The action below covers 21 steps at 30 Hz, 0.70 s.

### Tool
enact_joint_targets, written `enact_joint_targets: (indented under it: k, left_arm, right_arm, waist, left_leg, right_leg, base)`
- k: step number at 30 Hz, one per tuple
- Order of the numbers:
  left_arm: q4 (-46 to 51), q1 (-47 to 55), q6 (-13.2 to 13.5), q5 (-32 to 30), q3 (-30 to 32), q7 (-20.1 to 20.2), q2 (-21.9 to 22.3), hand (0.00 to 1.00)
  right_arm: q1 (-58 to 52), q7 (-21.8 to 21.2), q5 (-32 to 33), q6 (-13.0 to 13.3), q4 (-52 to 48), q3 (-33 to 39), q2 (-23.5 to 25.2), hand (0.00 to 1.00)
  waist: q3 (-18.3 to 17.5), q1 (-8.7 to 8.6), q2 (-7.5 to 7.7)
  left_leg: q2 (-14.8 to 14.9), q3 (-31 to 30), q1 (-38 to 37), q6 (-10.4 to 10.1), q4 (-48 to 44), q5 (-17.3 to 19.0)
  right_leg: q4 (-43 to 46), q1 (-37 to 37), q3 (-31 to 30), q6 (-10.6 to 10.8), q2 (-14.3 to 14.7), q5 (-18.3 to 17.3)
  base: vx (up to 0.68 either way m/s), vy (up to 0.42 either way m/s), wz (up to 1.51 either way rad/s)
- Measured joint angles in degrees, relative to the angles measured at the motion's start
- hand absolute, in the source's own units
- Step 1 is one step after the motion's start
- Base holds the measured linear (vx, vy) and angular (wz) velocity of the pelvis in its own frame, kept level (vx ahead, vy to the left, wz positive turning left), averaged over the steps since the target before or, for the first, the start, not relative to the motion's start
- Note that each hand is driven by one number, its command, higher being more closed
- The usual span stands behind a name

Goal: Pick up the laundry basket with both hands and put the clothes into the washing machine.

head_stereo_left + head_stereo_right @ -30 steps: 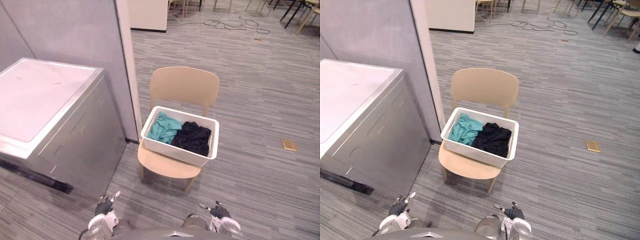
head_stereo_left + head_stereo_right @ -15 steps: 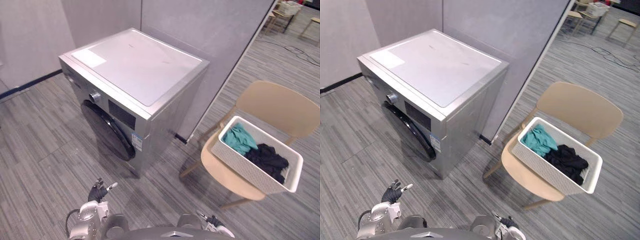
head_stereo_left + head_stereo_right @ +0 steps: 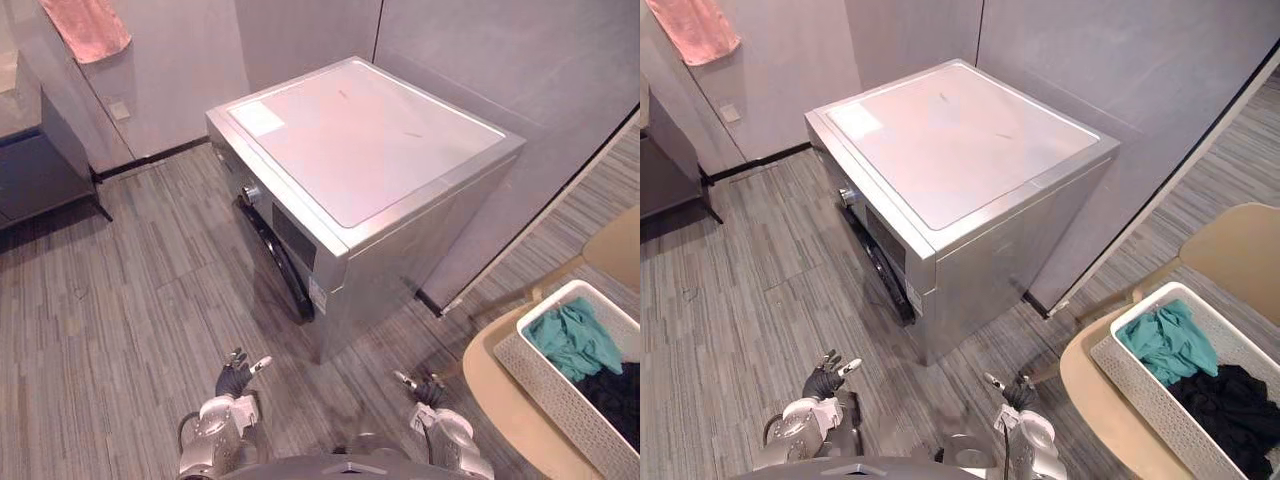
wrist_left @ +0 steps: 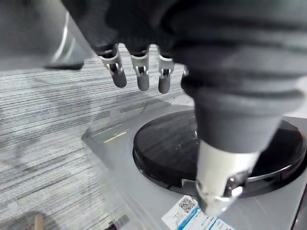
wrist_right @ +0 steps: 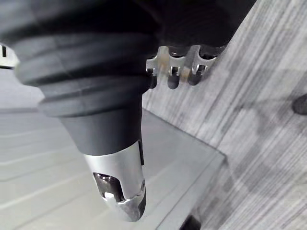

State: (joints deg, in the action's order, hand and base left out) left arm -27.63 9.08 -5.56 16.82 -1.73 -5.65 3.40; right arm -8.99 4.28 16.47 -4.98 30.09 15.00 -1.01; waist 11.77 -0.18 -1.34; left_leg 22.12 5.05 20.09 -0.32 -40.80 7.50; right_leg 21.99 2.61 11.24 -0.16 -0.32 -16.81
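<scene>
Grey floor (image 3: pixel 130 290) wide before washing machine (image 3: pixel 370 160); laundry basket (image 3: pixel 1137 388) on chair (image 3: pixel 1230 250).

- Soft, even indoor light that seems to come from overhead; no hard-edged shadows.
- The washer (image 3: pixel 370 150) has a pale sheen on its top, the brightest surface; its sides are dimmer.
- Faint shadow on the floor (image 3: pixel 130 300) at 5 o'clock, between washer and chair (image 3: pixel 1085 400).
- The glossy door (image 4: pixel 158 148) carries faint reflections; the left hand (image 4: pixel 142 76) is in shade.

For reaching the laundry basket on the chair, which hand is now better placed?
Probably the right hand: it hangs open nearer the laundry basket, which sits on the chair at the robot's right. The left hand, also open, is farther off, before the washing machine.
</scene>
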Motion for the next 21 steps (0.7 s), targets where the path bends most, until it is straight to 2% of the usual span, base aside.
enact_joint_targets:
  k: [2, 3, 4, 5, 6, 7, 8, 9, 11, 12, 13, 14, 15, 16, 17, 18, 19, 21]
  left_arm:
    - [-0.14, 0.0, -0.02, 0.15, -0.98, -0.23, -0.06, 0.0]
    - [-0.68, -0.09, -0.03, 0.15, -1.27, -0.24, -0.07, 0.0]
    - [-1.22, -0.21, -0.04, 0.15, -1.33, -0.26, -0.08, 0.0]
    - [-2.88, -0.85, -0.04, -0.16, -1.92, -0.3, -0.11, 0.0]
    - [-3.3, -1.02, -0.04, -0.2, -2.49, -0.28, -0.14, 0.0]
    - [-4.23, -1.75, 0.03, -0.23, -3.54, -0.24, -0.52, 0.0]
    - [-5.23, -2.41, 0.04, -0.3, -3.63, -0.2, -1.14, 0.0]
    - [-5.52, -3.27, 0.14, -0.53, -3.44, -0.32, -2.84, 0.0]
    - [-5.58, -2.87, 0.25, -1.43, -3.23, -0.32, -5.62, 0.0]
    - [-5.58, -2.56, 0.33, -1.42, -2.96, -0.43, -6.95, 0.0]
    - [-5.63, -2.42, 0.34, -1.38, -2.86, -0.5, -7.27, 0.0]
    - [-5.62, -1.98, 0.58, -1.33, -2.69, -0.75, -7.72, 0.0]
    - [-5.75, -1.53, 0.59, -1.3, -2.66, -1.21, -7.91, 0.0]
    - [-5.84, -1.53, 0.59, -1.27, -2.69, -1.23, -7.87, 0.0]
    - [-6.51, -1.45, 0.59, -1.28, -2.83, -1.09, -7.75, 0.0]
    - [-7.03, -1.66, 0.57, -1.29, -2.81, -0.96, -7.67, 0.0]
    - [-7.38, -1.99, 0.56, -1.31, -2.66, -0.46, -7.34, 0.0]
    - [-7.66, -2.31, 0.52, -1.35, -2.33, -0.17, -6.67, 0.0]
  right_arm:
    - [-0.61, 0.02, -0.03, -0.27, 0.05, -0.6, 0.02, 0.0]
    - [-0.67, 0.03, -0.06, -0.28, 0.18, -0.66, 0.07, 0.0]
    - [-0.7, 0.04, -0.08, -0.28, 0.31, -0.58, 0.05, 0.0]
    - [-1.43, 0.02, -0.47, -0.3, 0.32, -0.3, 0.04, 0.0]
    - [-1.83, 0.02, -0.52, -0.31, 0.31, -0.21, 0.03, 0.0]
    - [-1.79, -0.02, -0.52, -0.37, 1.26, 0.14, 0.6, 0.0]
    - [-1.04, -0.02, -0.51, -0.43, 2.72, 0.77, 1.63, 0.0]
    - [0.22, -0.16, -0.52, -0.59, 4.63, 0.72, 4.03, 0.0]
    - [3.01, -0.53, -0.88, -1.05, 6.5, -2.95, 4.22, 0.0]
    - [4.56, -0.52, -1.14, -1.07, 7.02, -3.92, 4.26, 0.0]
    - [4.97, -0.5, -1.16, -1.08, 7.02, -4.49, 4.26, 0.0]
    - [5.56, -0.56, -1.57, -1.08, 6.96, -5.99, 4.24, 0.0]
    - [6.17, -0.77, -2.97, -1.07, 6.82, -7.81, 4.24, 0.0]
    - [6.4, -1.18, -3.44, -1.08, 6.78, -8.57, 4.23, 0.0]
    - [7.04, -1.97, -3.43, -1.07, 6.39, -10.47, 4.07, 0.0]
    - [7.03, -2.67, -3.42, -1.08, 6.12, -11.31, 3.94, 0.0]
    - [6.98, -3.95, -3.43, -1.1, 4.18, -14.57, 2.4, 0.0]
    - [7.05, -4.96, -3.34, -1.08, 0.75, -16.38, 0.89, 0.0]
  waist:
    - [-0.42, 0.01, 0.48]
    - [-0.97, -0.23, 0.76]
    - [-1.27, -0.5, 0.75]
    - [-1.99, -1.38, 0.04]
    - [-2.45, -1.63, -0.45]
    - [-3.65, -1.96, -0.9]
    - [-3.6, -1.88, 1.05]
    - [-4.1, -0.84, 2.84]
    - [-4.02, -0.19, 2.71]
    - [-3.73, 0.27, 2.3]
    - [-3.66, 0.36, 2.23]
    - [-3.7, 0.36, 2.51]
    - [-3.61, -0.05, 2.72]
    - [-3.56, -0.18, 2.8]
    - [-3.56, -0.5, 2.93]
    - [-3.48, -0.6, 3.09]
    - [-3.21, -0.51, 3.8]
    - [-2.64, -1.04, 3.22]
  left_leg:
    - [1.47, -2.49, -3.73, -0.39, 11.24, -1.71]
    - [1.35, -3.41, -5.65, -2.94, 15.12, -3.01]
    - [1.13, -2.92, -6.57, -5.26, 16.25, -3.78]
    - [-0.1, -0.38, -8.44, -9.19, 18.9, -5.59]
    - [-1.08, 0.14, -8.77, -8.74, 19.59, -7.01]
    - [-3.13, 1.27, -9.38, -12.67, 20.2, -4.46]
    - [-5.5, 1.82, -8.88, -11.76, 19.66, -4.29]
    - [-7.69, 3.67, -8.91, -10.42, 20.04, -3.6]
    - [-7.83, 5.97, -9.64, -8.34, 20.03, -2.59]
    - [-8.0, 7.78, -10.92, -6.91, 20.54, -1.77]
    - [-8.24, 8.5, -11.6, -6.38, 21.15, -1.7]
    - [-8.76, 9.68, -12.61, -5.73, 22.43, -1.95]
    - [-9.0, 10.55, -13.62, -4.94, 23.88, -2.5]
    - [-9.19, 10.91, -14.07, -4.64, 24.57, -2.75]
    - [-9.8, 11.43, -14.56, -4.23, 26.06, -3.55]
    - [-10.31, 11.74, -14.75, -4.09, 26.48, -4.12]
    - [-12.83, 12.47, -15.19, -4.01, 28.74, -5.58]
    - [-14.46, 12.21, -14.63, -3.86, 31.94, -8.08]
  right_leg:
    - [2.39, -1.32, -1.2, 2.03, -1.39, -1.23]
    - [4.31, -2.77, -2.26, 4.09, -3.26, -2.57]
    - [4.88, -3.22, -2.75, 4.97, -4.29, -3.1]
    - [5.14, -3.04, -2.69, 7.33, -6.99, -3.51]
    - [5.08, -2.91, -2.46, 8.39, -7.99, -3.55]
    - [4.83, -3.01, -3.0, 10.04, -10.36, -3.28]
    - [4.76, -3.27, -4.25, 10.68, -12.17, -2.66]
    - [4.0, -4.53, -7.12, 10.0, -13.9, 0.85]
    - [2.81, -5.8, -8.19, 7.04, -14.12, 9.67]
    - [2.84, -6.8, -6.73, 4.78, -14.57, 14.53]
    - [3.25, -7.13, -5.62, 3.51, -14.92, 15.62]
    - [4.26, -7.86, -4.61, 2.97, -15.34, 15.25]
    - [6.35, -8.81, -4.42, 4.6, -13.83, 12.16]
    - [7.25, -9.25, -4.38, 5.26, -12.44, 10.25]
    - [7.92, -10.11, -4.42, 5.59, -9.5, 7.55]
    - [7.45, -10.38, -4.53, 5.45, -8.18, 7.08]
    - [4.34, -10.42, -2.88, 4.27, -7.96, 5.03]
    - [-1.21, -8.82, -3.2, 4.79, -8.35, 3.53]
  base:
    - [0.12, 0.235, -0.16]
    - [0.11, 0.279, -0.16]
    - [0.15, 0.435, 0.03]
    - [0.14, 0.411, 0.24]
    - [0.24, 0.709, 0.51]
    - [0.22, 0.62, 0.48]
    - [0.23, 0.708, 0.27]
    - [0.13, 0.42, -0.13]
    - [0.1, 0.52, -0.45]
    - [0.05, 0.513, -0.48]
    - [0.02, 0.38, -0.49]
    - [-0.04, 0.236, -0.34]
    - [-0.04, 0.166, -0.29]
    - [-0.09, 0.138, -0.21]
    - [-0.07, 0.029, -0.12]
    - [-0.09, 0.014, -0.22]
    - [-0.05, -0.011, -0.13]
    - [-0.12, -0.024, 0.1]
